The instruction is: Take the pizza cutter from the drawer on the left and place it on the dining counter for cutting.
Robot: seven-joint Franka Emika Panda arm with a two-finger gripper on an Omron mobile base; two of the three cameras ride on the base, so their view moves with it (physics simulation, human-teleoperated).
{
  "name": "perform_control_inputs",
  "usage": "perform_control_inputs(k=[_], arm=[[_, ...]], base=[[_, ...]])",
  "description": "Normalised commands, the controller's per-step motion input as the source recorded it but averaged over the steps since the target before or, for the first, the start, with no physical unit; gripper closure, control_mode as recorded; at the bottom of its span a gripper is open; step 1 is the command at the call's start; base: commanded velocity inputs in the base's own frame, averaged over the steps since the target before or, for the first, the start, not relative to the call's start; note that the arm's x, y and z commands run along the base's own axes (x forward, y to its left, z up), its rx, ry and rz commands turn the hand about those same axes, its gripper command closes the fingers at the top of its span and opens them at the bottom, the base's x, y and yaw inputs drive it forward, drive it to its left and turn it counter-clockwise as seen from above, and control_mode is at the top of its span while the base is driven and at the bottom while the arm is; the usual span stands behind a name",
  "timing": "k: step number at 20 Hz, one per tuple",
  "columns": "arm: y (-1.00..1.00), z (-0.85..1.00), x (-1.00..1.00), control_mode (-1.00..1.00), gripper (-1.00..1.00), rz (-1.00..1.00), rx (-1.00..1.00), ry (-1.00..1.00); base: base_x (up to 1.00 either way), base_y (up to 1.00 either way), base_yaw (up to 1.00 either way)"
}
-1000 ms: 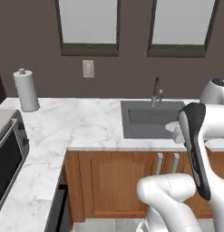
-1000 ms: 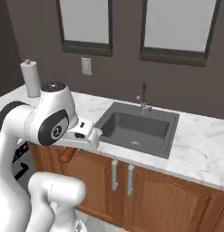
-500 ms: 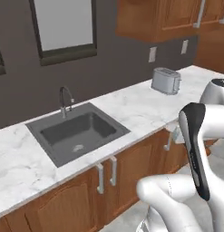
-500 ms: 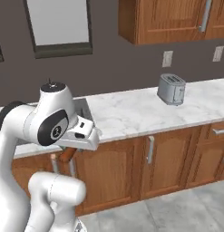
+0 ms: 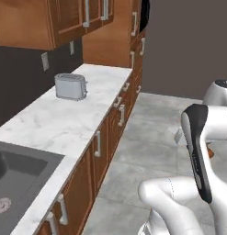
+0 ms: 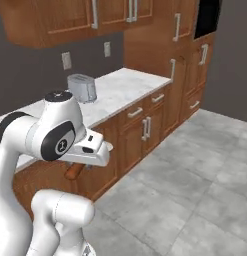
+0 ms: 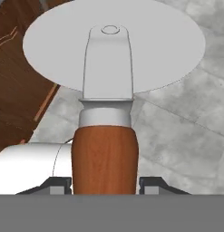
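The gripper (image 7: 104, 183) is clenched on the pizza cutter (image 7: 106, 95): in the hand view the reddish-brown handle rises from between the two dark finger tips (image 7: 56, 183), which press on it from either side, and a silver collar above the handle carries a flat fork that holds the round grey blade by its centre rivet. The blade points away from the hand, over grey stone floor tiles (image 7: 186, 122), with brown wooden cabinet fronts at the upper left edge of that view. In the right base view the end of the reddish handle (image 6: 74, 172) pokes out below the white hand, which hangs in the air in front of the lower cabinets, clear of any surface. The left base view shows a little of the same handle (image 5: 210, 150) beside the dark-striped forearm at the right edge. A marble worktop (image 5: 64, 124) runs along the wall on wooden base cabinets (image 5: 112, 133) with silver bar handles; a silver toaster (image 5: 70, 86) stands near its back edge, toward the far end by the tall wooden cupboard (image 6: 187, 65). A dark grey sink (image 5: 16, 183) is sunk into the worktop at its near end. Wooden wall cabinets (image 6: 70, 20) hang above, and two pale wall outlets (image 6: 67, 60) sit on the dark wall over the toaster.
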Motion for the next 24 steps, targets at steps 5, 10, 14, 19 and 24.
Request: perform_control_inputs(k=[5, 10, 14, 19, 24], arm=[[0.00, 0.00, 0.00, 1.00, 1.00, 0.00, 0.00, 0.00], [0.00, 0.00, 0.00, 1.00, 1.00, 0.00, 0.00, 0.00], [0.00, 0.00, 0.00, 1.00, 1.00, 0.00, 0.00, 0.00], [0.00, 0.00, 0.00, 1.00, 1.00, 0.00, 0.00, 0.00], [0.00, 0.00, 0.00, 1.00, 1.00, 0.00, 0.00, 0.00]], base=[[0.19, 0.24, -0.84], [0.55, 0.52, -0.71], [0.74, 0.75, -0.51], [0.79, 0.30, -0.47], [0.24, 0.00, -0.78]])
